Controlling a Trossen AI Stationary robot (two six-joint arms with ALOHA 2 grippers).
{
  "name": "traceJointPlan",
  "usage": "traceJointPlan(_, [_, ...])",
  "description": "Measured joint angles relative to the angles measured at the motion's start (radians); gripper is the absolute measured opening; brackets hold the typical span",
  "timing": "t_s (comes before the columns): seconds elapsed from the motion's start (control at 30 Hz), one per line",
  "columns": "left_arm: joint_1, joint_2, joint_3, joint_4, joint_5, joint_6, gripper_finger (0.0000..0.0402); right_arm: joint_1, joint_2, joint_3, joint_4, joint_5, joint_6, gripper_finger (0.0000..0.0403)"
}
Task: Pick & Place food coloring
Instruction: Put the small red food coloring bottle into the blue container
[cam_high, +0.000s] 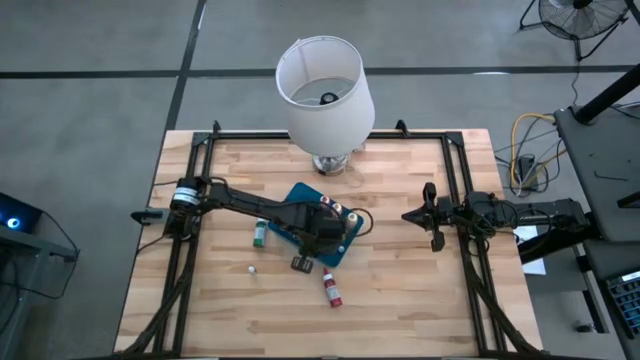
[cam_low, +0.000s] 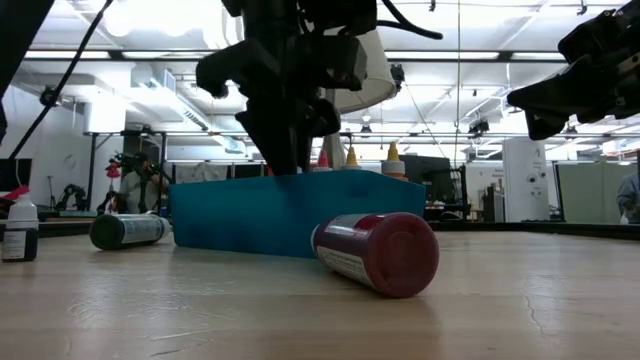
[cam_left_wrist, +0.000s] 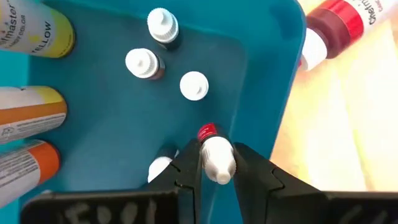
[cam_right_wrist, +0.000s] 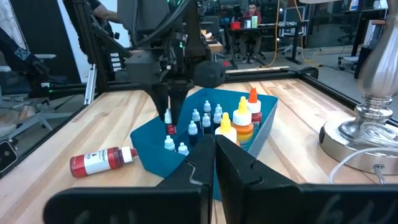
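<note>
Left wrist view: a small red bottle (cam_left_wrist: 214, 155) is gripped by the left pincer (cam_left_wrist: 216, 169) over the blue tray (cam_left_wrist: 273, 74); lowering and release are judged next, while the right pincer (cam_right_wrist: 214, 163) waits clenched, empty.

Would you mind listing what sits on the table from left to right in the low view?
Small dark bottle with a white cap → green bottle lying on its side → blue tray, with the left gripper lowered into it → red bottle lying on its side.

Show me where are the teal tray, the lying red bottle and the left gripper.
teal tray (cam_low: 250, 215): low view, on its front wall.
lying red bottle (cam_low: 385, 253): low view, on its round base.
left gripper (cam_left_wrist: 216, 163): left wrist view, between the fingertips, closed on a small red bottle.
</note>
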Motion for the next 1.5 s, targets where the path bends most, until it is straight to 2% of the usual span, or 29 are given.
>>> traceJointPlan(0.43, [0.001, 0.001, -0.065, 0.077, -0.001, 0.020, 0.0046, 0.000, 0.000, 0.000, 0.000, 0.000, 0.000, 0.0009])
traceJointPlan(1.3, [0.006, 0.036, -0.065, 0.117, -0.003, 0.052, 0.0047, 0.000, 0.000, 0.000, 0.000, 0.000, 0.000, 0.0008])
traceJointPlan(1.5, [0.007, 0.036, -0.065, 0.122, 0.003, 0.047, 0.0066, 0.000, 0.000, 0.000, 0.000, 0.000, 0.000, 0.0008])
